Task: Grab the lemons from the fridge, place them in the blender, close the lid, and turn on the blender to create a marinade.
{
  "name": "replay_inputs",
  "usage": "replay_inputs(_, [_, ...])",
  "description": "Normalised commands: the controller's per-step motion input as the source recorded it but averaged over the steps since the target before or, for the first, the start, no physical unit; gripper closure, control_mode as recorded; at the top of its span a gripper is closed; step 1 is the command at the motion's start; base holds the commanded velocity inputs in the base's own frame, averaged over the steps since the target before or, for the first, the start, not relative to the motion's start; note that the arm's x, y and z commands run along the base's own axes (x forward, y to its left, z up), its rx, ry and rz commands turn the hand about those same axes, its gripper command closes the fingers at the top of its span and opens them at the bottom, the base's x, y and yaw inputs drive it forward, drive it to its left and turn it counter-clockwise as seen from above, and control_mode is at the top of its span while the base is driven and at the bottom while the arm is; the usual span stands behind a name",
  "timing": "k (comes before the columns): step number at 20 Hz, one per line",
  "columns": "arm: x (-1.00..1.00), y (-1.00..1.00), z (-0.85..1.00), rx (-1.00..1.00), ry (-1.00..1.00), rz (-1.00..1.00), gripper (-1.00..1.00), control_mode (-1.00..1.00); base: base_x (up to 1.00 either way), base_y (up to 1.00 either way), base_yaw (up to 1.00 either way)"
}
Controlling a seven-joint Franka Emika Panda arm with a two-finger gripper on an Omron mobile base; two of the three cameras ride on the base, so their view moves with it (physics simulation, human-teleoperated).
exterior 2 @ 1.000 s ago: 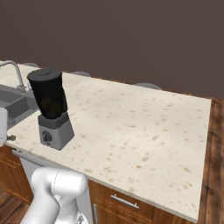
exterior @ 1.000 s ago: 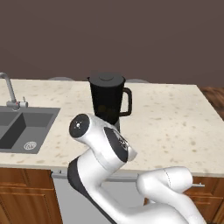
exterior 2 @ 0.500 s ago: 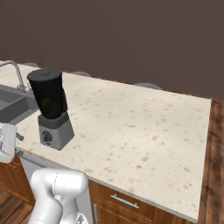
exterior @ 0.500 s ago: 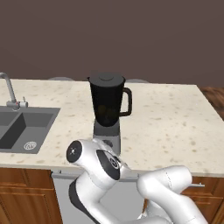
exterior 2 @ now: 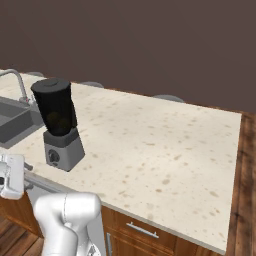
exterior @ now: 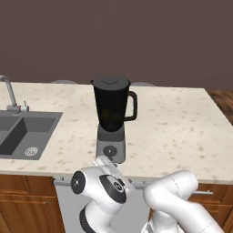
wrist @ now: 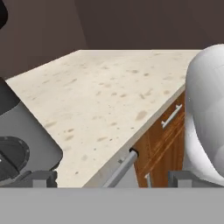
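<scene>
You are near the end of the task, as far as I can judge. The blender [exterior: 112,119] stands in the middle of the left base view, on the speckled counter [exterior: 182,127] close to its front edge, and the lid [exterior: 111,82] already sits on the mouth of the jar. Inside the dark jar a faint yellow spot shows, low in the jar; it may be the lemons [exterior 2: 62,120], but the jar is too dark for me to be sure. So the step that remains seems to be turning on the blender at the round dial [exterior: 109,152] on the front of the grey base.

The gripper [wrist: 109,179] is low, in front of the counter edge and just beside the base of the blender, which fills the lower left of the hand view. Its two tips show at the bottom of that view, wide apart, with nothing between them, so the jaws are apart. For the next move you must bring the tips up and toward the dial and meet it squarely, because the dial is small.

At the left edge of the left base view is the sink [exterior: 22,134] with its faucet [exterior: 8,93]; both are well apart from the blender. The cabinet handle [wrist: 171,116] and the counter edge are near the hand, so watch them when you lift it.
</scene>
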Motion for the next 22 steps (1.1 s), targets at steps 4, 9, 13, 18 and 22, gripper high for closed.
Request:
replay_inputs(4, [0.23,0.00,-0.29,-0.05,-0.09,0.00,-1.00,-1.00,0.00,0.00,0.00])
replay_inputs(9, [0.22,0.00,-0.13,-0.04,-0.08,-0.01,-1.00,-1.00,0.00,0.00,0.00])
replay_inputs(13, [0.27,0.00,-0.01,0.00,-0.07,-0.03,-1.00,-1.00,0.00,0.00,0.00])
replay_inputs(18, [0.23,0.00,-0.11,0.00,-0.03,-0.03,-1.00,-1.00,0.00,0.00,0.00])
replay_inputs(22, [0.24,0.00,-0.21,0.00,0.00,-0.02,-1.00,-1.00,0.00,0.00,0.00])
